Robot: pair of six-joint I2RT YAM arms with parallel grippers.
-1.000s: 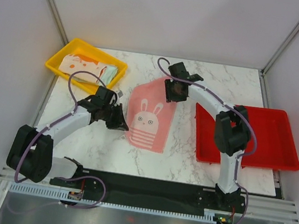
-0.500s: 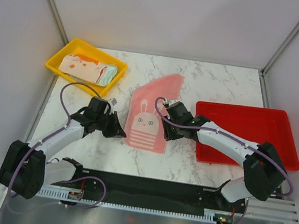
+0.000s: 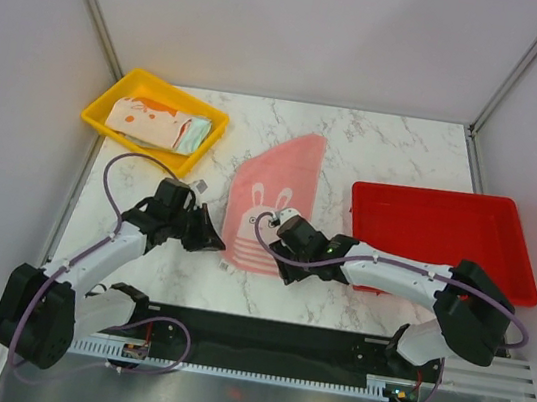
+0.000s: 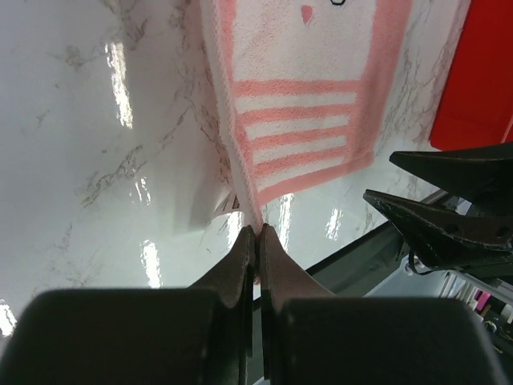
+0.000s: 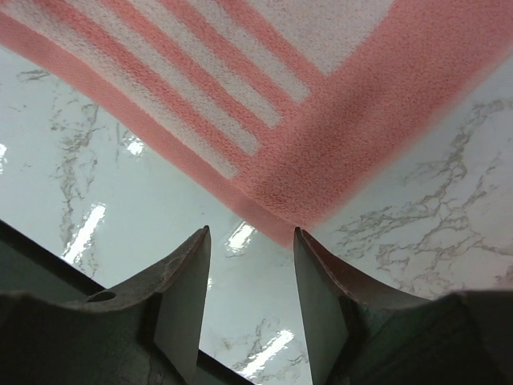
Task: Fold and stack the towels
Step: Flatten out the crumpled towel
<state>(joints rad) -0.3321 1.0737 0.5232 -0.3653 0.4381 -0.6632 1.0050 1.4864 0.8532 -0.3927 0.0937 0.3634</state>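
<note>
Flat on table (image 3: pixel 397 150), pink towel (image 3: pixel 270 201) is spread. One near corner is pinched between closed jaws of left gripper (image 4: pixel 257 233); the other is seen just ahead of right gripper (image 5: pixel 250 237), jaws parted moderately.

A spread towel (image 3: pixel 273 207) lies mid-tabletop (image 3: pixel 397 150), between the far-left tray (image 3: pixel 110 92), with folded towels (image 3: pixel 149 121) in it, and the right tray (image 3: pixel 463 250). The left hand (image 4: pixel 256 228) is at its near-left corner, the right hand (image 5: pixel 250 233) just before its near-right corner.
</note>
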